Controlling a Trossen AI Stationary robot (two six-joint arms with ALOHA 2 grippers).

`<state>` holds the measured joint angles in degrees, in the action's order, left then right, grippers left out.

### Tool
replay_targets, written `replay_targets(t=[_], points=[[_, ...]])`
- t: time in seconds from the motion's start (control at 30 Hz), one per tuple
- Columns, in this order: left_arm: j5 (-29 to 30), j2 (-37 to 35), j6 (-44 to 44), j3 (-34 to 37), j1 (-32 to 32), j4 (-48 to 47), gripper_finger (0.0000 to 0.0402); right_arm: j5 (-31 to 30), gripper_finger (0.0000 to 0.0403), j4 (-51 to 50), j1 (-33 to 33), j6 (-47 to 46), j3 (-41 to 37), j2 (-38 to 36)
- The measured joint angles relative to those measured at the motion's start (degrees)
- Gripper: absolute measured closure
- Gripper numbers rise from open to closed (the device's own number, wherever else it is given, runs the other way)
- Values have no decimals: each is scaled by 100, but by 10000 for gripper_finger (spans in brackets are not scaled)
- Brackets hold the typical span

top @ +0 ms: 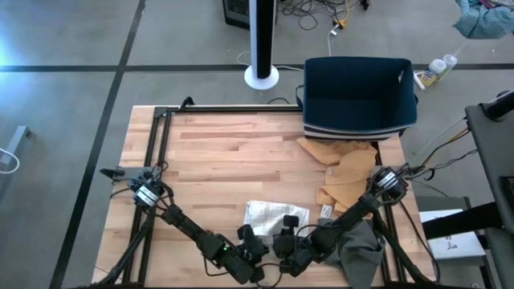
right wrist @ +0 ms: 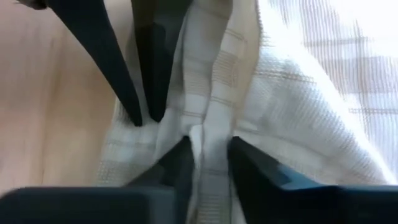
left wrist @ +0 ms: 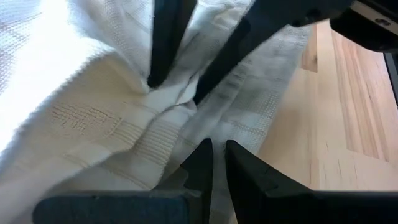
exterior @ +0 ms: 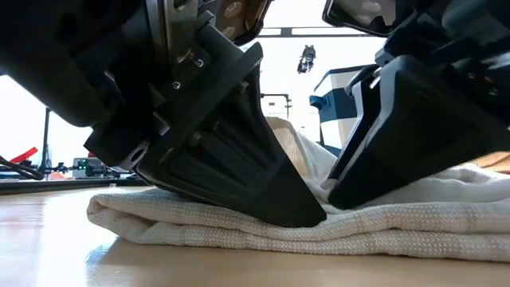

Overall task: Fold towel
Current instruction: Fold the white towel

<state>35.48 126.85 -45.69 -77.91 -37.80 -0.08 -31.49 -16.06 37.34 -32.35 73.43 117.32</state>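
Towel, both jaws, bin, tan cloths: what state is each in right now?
White towel: lying bunched on the table, pinched at its near edge.
Left gripper: jaws shut on a towel fold.
Right gripper: jaws closing on a towel ridge.
Blue bin: standing at the far edge.
Tan cloths: lying crumpled, untouched.

— On the wooden worktop (top: pixel 217 152)?
— White towel (top: pixel 269 215) lying near the front edge, tan cloths (top: pixel 345 172) toward the right, dark blue bin (top: pixel 357 96) at the back right corner, grey cloth (top: pixel 361 253) at the front right.

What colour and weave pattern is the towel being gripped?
Cream white waffle-weave cotton towel with plain woven bands; left wrist view.
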Motion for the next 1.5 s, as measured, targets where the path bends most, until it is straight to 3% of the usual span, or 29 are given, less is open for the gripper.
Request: replay_targets(t=[0.13,0.47,0.67,1.0,1.13,1.27,1.5], points=[[0,0,0,0,0,0,364,5,393,-8,-11,52,6,-9],[0,-2,0,2,0,0,364,70,397,-647,7,224,401,-24],[1,-2,0,2,4,0,364,424,363,-405,95,210,489,-2],[25,-2,-1,4,4,-2,364,256,213,-344,69,-117,485,333],[43,-2,0,4,4,-8,364,131,177,-380,64,-114,485,337],[59,-2,-2,4,5,-17,364,30,180,-453,63,-99,485,334],[59,-2,-2,4,7,-15,364,-2,240,-487,42,-106,482,323]])
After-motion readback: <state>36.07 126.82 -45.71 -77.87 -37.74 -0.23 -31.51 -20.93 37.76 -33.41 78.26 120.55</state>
